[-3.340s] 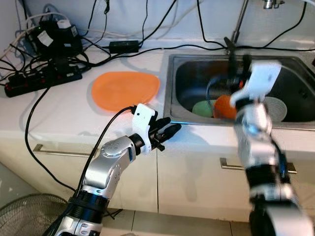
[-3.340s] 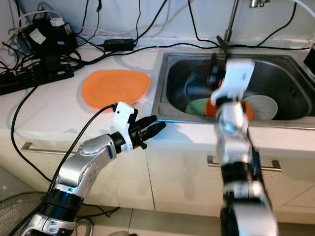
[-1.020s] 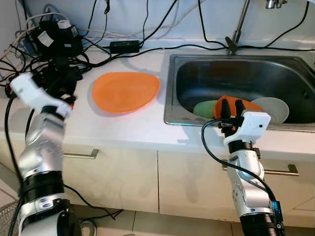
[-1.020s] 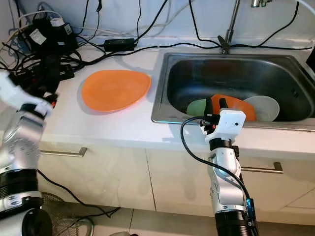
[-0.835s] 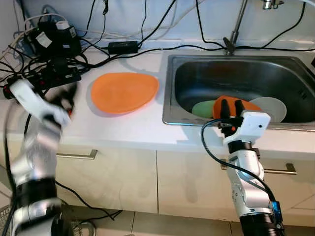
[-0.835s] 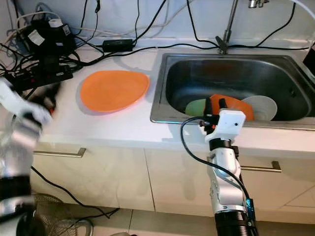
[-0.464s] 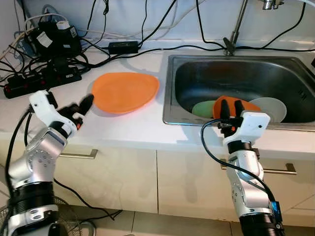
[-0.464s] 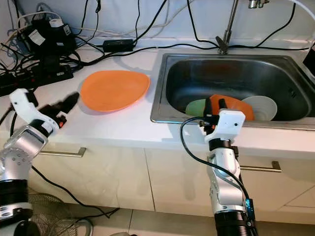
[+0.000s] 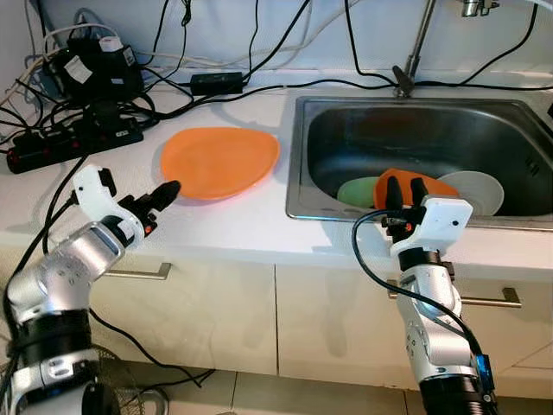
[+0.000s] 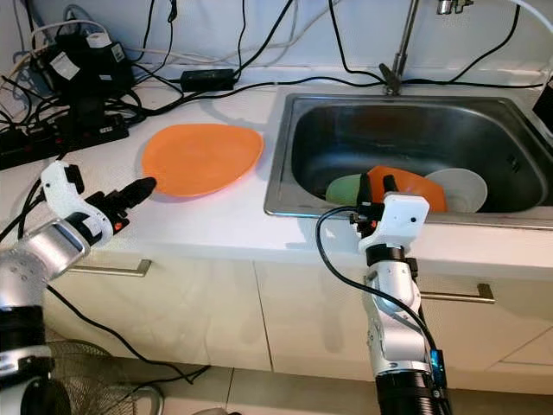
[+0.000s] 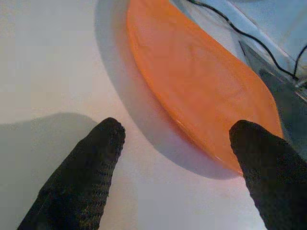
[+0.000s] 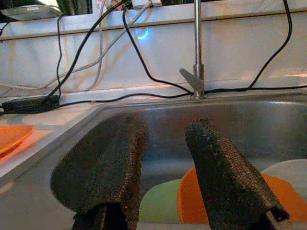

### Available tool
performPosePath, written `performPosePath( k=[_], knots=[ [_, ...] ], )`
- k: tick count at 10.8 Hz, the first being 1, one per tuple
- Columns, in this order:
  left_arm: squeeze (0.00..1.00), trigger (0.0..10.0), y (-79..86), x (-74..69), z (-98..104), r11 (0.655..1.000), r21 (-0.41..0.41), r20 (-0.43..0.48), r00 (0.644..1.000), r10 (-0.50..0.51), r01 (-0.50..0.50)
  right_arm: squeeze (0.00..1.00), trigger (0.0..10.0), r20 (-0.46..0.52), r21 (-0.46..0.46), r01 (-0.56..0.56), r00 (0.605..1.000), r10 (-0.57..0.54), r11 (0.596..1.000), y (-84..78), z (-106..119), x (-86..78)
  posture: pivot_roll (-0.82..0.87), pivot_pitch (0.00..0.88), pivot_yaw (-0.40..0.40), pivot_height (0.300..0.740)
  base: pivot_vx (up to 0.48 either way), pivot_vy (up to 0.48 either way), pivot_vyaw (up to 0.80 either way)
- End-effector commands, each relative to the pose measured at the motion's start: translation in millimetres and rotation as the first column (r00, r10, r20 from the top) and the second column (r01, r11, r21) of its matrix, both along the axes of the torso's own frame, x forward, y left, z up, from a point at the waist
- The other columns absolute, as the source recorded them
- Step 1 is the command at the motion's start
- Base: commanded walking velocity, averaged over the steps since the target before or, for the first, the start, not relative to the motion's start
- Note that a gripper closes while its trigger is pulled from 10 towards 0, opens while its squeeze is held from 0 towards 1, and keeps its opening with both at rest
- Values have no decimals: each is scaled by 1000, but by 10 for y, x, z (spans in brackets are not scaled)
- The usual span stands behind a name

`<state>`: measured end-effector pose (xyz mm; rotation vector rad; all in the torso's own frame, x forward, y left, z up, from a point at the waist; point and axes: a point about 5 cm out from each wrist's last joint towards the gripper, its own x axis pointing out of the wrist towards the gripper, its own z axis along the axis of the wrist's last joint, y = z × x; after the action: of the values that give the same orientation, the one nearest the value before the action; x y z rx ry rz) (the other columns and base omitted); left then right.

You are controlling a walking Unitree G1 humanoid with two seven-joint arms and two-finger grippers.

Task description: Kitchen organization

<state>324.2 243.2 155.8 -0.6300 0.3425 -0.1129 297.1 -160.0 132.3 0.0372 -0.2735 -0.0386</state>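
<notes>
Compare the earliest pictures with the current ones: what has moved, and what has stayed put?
The left gripper swung from the counter's front edge out to the robot's left, then came in beside the orange plate, open. The right gripper pulled back from over the sink to its front rim. Nothing was grasped. Plate and sink dishes stayed.

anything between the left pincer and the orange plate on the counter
Nothing visible does. The left pincer is open and hovers over bare countertop just short of the near edge of the orange plate. In the left wrist view, bare counter lies between the left fingertip and the plate's rim.
</notes>
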Motion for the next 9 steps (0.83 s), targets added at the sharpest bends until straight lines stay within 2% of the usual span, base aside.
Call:
performPosePath(
  k=[1, 5, 7, 9],
  knots=[
    [0, 10000, 19, 13, 33, 1000, -18, -15, 1000, -6, 5, 0, 10000, -8, 4, -11, 1000, 11, 1000, 26, -25, 2, 51, 0, 84, 740, 0, 0, 0],
    [0, 10000, 35, 97, 29, 996, -88, -92, 996, 6, -15, 0, 10000, -8, 13, -14, 1000, 15, 1000, 58, -40, 6, 43, 0, 104, 740, 0, 0, 0],
    [0, 10000, 10, 142, 17, 997, -72, -111, 994, -5, -3, 0, 10000, -7, 15, -18, 1000, 18, 1000, 71, -40, 9, 37, 0, 107, 740, 0, 0, 0],
    [0, 10000, -81, 257, 2, 998, -65, -122, 992, -26, 19, 0, 10000, -4, 19, -27, 1000, 27, 999, 113, -40, 9, 21, 0, 117, 740, 0, 0, 0]
  ],
)
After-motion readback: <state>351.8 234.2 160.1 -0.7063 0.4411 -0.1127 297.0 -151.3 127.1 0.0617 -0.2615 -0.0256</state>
